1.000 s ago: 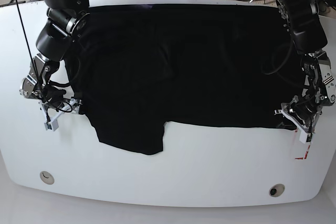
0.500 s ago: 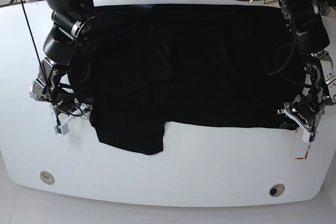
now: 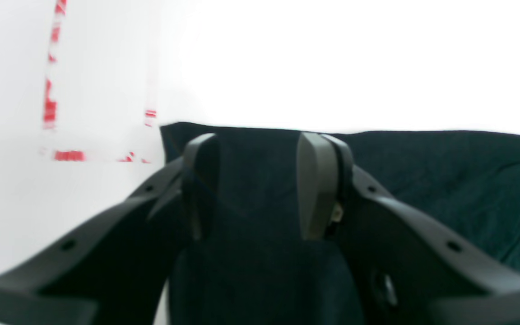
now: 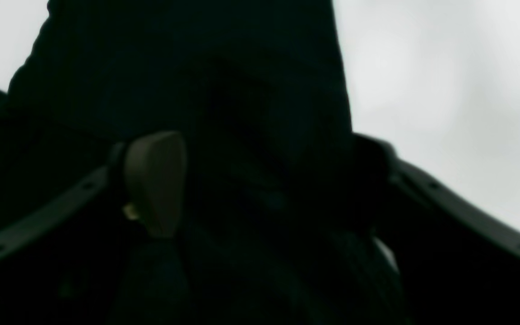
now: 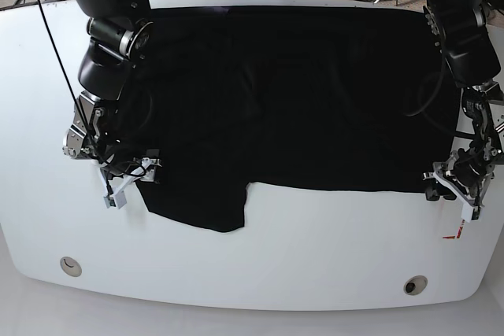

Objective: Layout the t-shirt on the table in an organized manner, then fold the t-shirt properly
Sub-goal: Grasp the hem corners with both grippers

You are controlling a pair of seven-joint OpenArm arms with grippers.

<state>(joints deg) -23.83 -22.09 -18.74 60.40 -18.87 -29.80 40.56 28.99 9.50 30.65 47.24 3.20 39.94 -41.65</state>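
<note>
Near edge of the white tabletop [image 5: 260, 273]: bare, glossy, two small round holes [image 5: 415, 285] toward the front corners. Red tape marks [image 5: 453, 234] sit by the front corner on the left arm's side.

Mid-tabletop: the black t-shirt [image 5: 291, 100] lies spread flat, print not visible, covering most of the back half. One flap hangs forward past the straight front hem, on the right arm's side.

Left end effector [image 5: 455, 186] is raised over the hem corner next to the tape. Wrist view shows its two pads [image 3: 316, 180] apart, cloth lying under them; neither pad visibly presses the fabric. The cloth corner [image 3: 169, 131] ends just beside the tape.

Right end effector [image 5: 130, 179] sits at the opposite side edge of the shirt. Wrist view is dark; one pad [image 4: 154, 176] shows, the other is dark against the black fabric below the open jaws. It is not clamped yet.

Far side: shirt edge runs along the back rim; cables on the floor beyond.
</note>
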